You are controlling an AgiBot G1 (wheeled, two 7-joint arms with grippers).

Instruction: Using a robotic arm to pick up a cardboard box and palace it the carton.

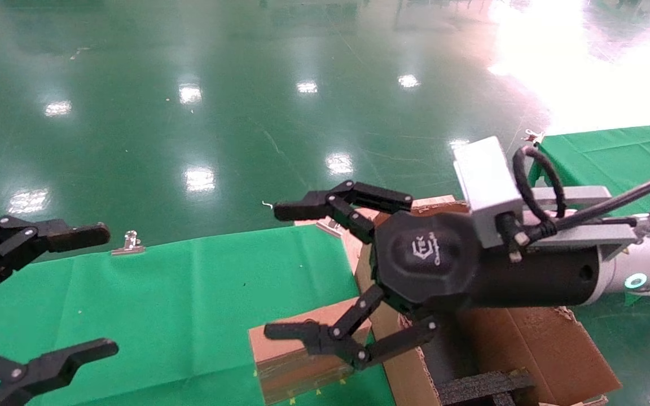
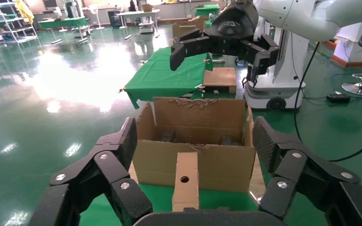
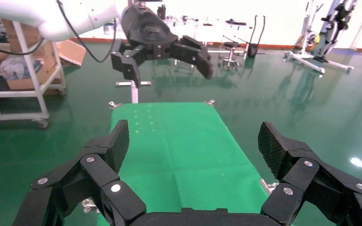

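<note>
The small flat cardboard box (image 1: 294, 358) lies on the green table (image 1: 189, 304), close beside the carton (image 1: 534, 349). My right gripper (image 1: 280, 270), on the white arm with the grey camera block, hangs open and empty above the box, fingers pointing left. In the right wrist view the right gripper (image 3: 195, 143) looks along the bare green cloth. My left gripper (image 1: 65, 293) is open and empty at the table's left. In the left wrist view the left gripper (image 2: 195, 139) faces the box's holed narrow face (image 2: 185, 181), with the carton (image 2: 217, 160) behind it.
Black foam inserts (image 1: 483, 386) sit inside the carton. Metal clips (image 1: 129, 243) hold the cloth at the table's far edge. A second green table (image 1: 613, 152) stands to the right. Shiny green floor lies beyond.
</note>
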